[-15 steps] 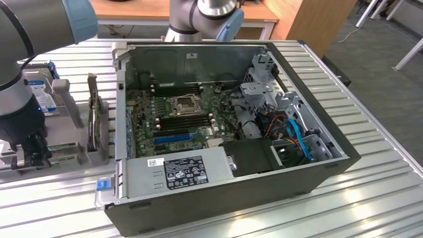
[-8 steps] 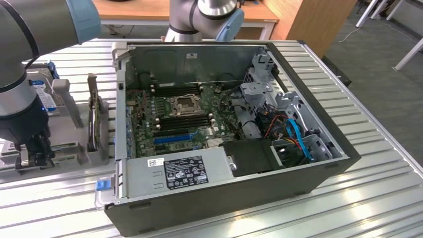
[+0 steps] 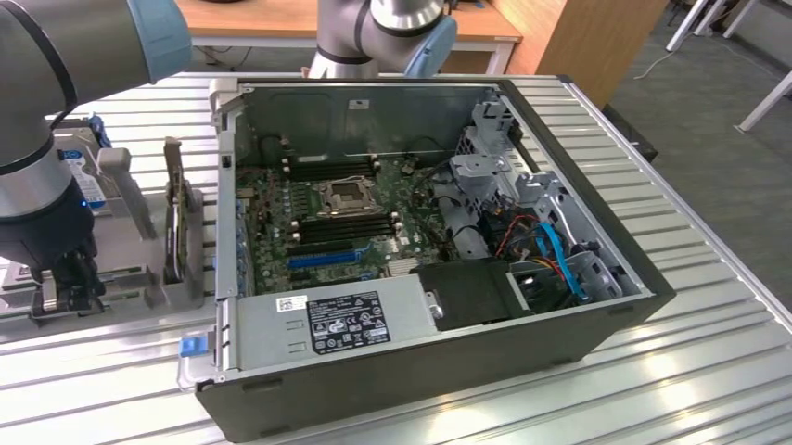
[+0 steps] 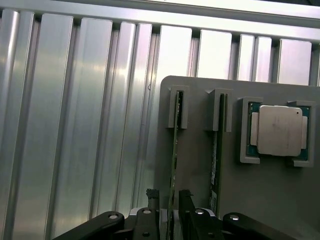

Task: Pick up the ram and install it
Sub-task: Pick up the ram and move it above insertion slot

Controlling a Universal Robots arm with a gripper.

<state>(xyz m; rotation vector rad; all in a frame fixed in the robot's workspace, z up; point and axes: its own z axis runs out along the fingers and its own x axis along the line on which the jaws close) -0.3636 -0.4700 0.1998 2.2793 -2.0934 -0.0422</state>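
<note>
Ribbed aluminium makes up the table (image 4: 75, 125), and a grey plastic holder (image 4: 200, 165) lies flat on it. In the exterior view the holder sits off the exterior view's left of the open computer case (image 3: 495, 371), apart from it, with a dark upright card (image 3: 173, 222) standing between the two. Inside the case the motherboard (image 3: 310, 199) lies exposed, with a labelled power supply (image 3: 347, 320) along the near wall and blue cables (image 3: 563, 255) toward the exterior view's right. On the holder, the ram (image 4: 174, 145) stands on its thin edge, so it appears as a narrow green line. One end is seated in a small slotted post (image 4: 179, 107). Its long axis runs along the holder, parallel to the table's ribs and to a second stick (image 4: 215, 150) just beside it in its own post. Beyond that stick a silver-capped processor (image 4: 279, 130) rests in a recess. The gripper (image 4: 169, 200) is down over the ram's other end. Its jaws stand part open, with one of the dark fingers (image 4: 152, 197) on each side of the board, straddling it without pinching. The second stick lies close to the outer side of one finger.
</note>
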